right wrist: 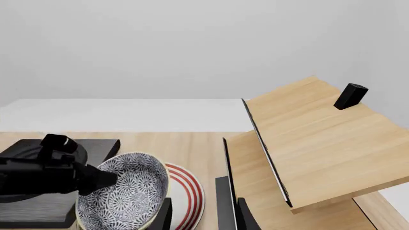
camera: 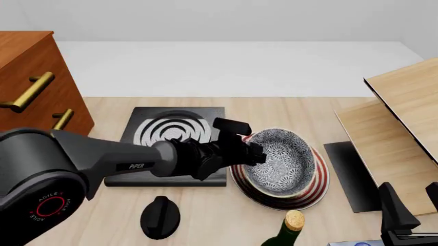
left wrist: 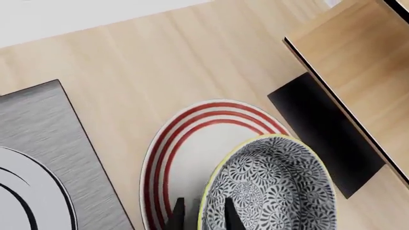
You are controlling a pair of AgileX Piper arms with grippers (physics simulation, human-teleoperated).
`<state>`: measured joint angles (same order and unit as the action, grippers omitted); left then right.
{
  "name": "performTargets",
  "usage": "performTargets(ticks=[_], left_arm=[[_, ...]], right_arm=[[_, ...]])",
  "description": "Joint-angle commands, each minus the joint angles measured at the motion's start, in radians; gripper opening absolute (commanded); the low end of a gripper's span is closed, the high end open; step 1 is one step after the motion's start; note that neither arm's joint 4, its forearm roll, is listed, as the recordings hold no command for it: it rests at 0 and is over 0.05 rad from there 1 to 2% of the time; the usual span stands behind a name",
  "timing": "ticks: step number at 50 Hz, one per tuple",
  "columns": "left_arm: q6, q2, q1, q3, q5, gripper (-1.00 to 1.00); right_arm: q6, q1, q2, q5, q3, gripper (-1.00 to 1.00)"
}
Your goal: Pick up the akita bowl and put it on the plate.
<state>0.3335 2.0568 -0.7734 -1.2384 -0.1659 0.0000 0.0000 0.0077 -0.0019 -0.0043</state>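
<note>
The akita bowl (camera: 282, 158), black-and-white patterned with a pale yellow rim, sits tilted over the plate (camera: 316, 184), which is white with red rings. My left gripper (camera: 255, 154) is shut on the bowl's left rim. In the left wrist view the rim of the bowl (left wrist: 275, 187) runs between the two fingers of my left gripper (left wrist: 204, 214), with the plate (left wrist: 191, 148) beneath. I cannot tell whether the bowl touches the plate. My right gripper (camera: 413, 202) stands open and empty at the near right. The right wrist view shows the bowl (right wrist: 128, 194) and plate (right wrist: 190, 196).
A black square slab with grey-white rings (camera: 174, 136) lies left of the plate. A black knob (camera: 161, 218) and a corked green bottle (camera: 291, 225) stand near the front edge. Slanted wooden boards (camera: 400, 128) over a black mat (camera: 349, 177) fill the right; a wooden drawer unit (camera: 34, 77) stands at the left.
</note>
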Motion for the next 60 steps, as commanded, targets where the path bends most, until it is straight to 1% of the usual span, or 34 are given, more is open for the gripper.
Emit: performTargets(ticks=[1,16,18,20,22,24,25,27,31,32,44,46,47,48,49,60], left_arm=[[-0.002,0.003,0.006,-0.01,-0.002,1.0],[0.0,-0.009,0.005,0.011,-0.015,1.0],[0.0,-0.03,0.012,0.014,-0.018,1.0],[-0.016,-0.054,0.021,0.013,-0.013,1.0],[-0.01,-0.077,0.022,0.017,-0.007,1.0],[-0.024,-0.1,0.025,0.021,-0.004,1.0],[-0.017,-0.113,0.022,0.026,-0.002,1.0],[-0.038,-0.144,0.028,0.032,0.001,1.0],[-0.031,-0.191,0.029,0.042,0.008,1.0],[-0.043,-0.211,0.029,0.044,0.015,1.0],[-0.054,-0.332,0.039,0.067,0.046,1.0],[-0.071,-0.365,0.042,0.075,0.045,1.0],[-0.053,-0.371,0.051,0.075,0.042,1.0],[-0.07,-0.375,0.06,0.068,0.051,1.0],[-0.072,-0.379,0.064,0.069,0.049,1.0],[-0.058,-0.434,0.069,0.12,0.028,1.0]], right_arm=[[0.0,0.0,0.0,0.0,0.0,1.0],[0.0,0.0,0.0,0.0,0.0,1.0],[0.0,0.0,0.0,0.0,0.0,1.0],[0.0,0.0,0.0,0.0,0.0,1.0],[0.0,0.0,0.0,0.0,0.0,1.0],[0.0,0.0,0.0,0.0,0.0,1.0],[0.0,0.0,0.0,0.0,0.0,1.0],[0.0,0.0,0.0,0.0,0.0,1.0],[0.0,0.0,0.0,0.0,0.0,1.0],[0.0,0.0,0.0,0.0,0.0,1.0],[0.0,0.0,0.0,0.0,0.0,1.0],[0.0,0.0,0.0,0.0,0.0,1.0],[0.0,0.0,0.0,0.0,0.0,1.0],[0.0,0.0,0.0,0.0,0.0,1.0],[0.0,0.0,0.0,0.0,0.0,1.0],[0.0,0.0,0.0,0.0,0.0,1.0]])
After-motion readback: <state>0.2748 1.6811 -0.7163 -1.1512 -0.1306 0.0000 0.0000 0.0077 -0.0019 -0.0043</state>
